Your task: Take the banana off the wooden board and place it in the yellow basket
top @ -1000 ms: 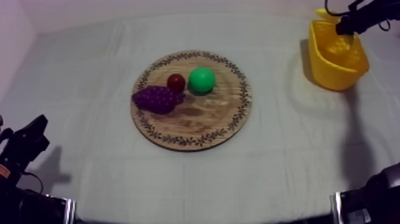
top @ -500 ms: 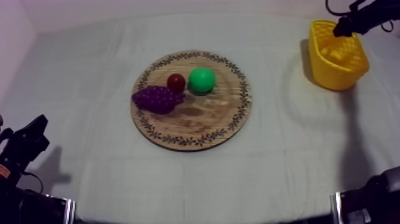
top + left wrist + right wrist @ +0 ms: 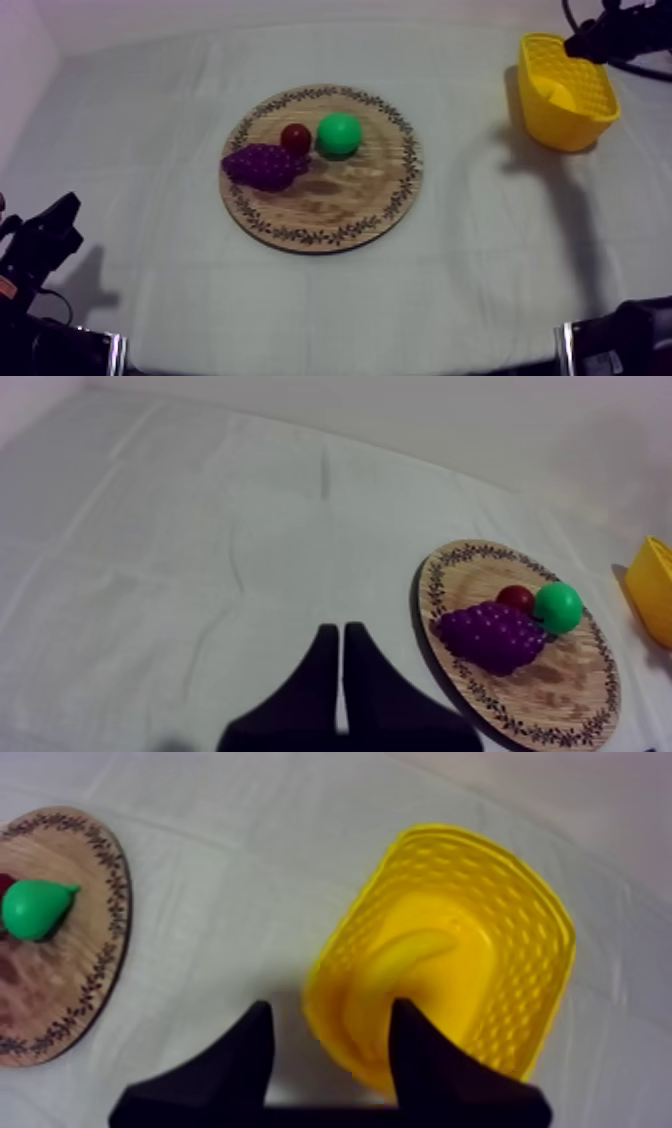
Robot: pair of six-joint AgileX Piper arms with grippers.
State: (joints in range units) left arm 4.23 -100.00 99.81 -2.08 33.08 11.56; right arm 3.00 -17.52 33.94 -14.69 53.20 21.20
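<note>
One board lies mid-table with three fruits on it: one bunch of grapes, one small red fruit and one green pear, clustered toward its far left part. One yellow basket stands at the table's far right corner and holds one banana lying lengthwise inside. The right gripper hovers over the basket's rim, fingers about half open. The left gripper sits at the near left corner, its fingers pressed together in a narrow wedge.
</note>
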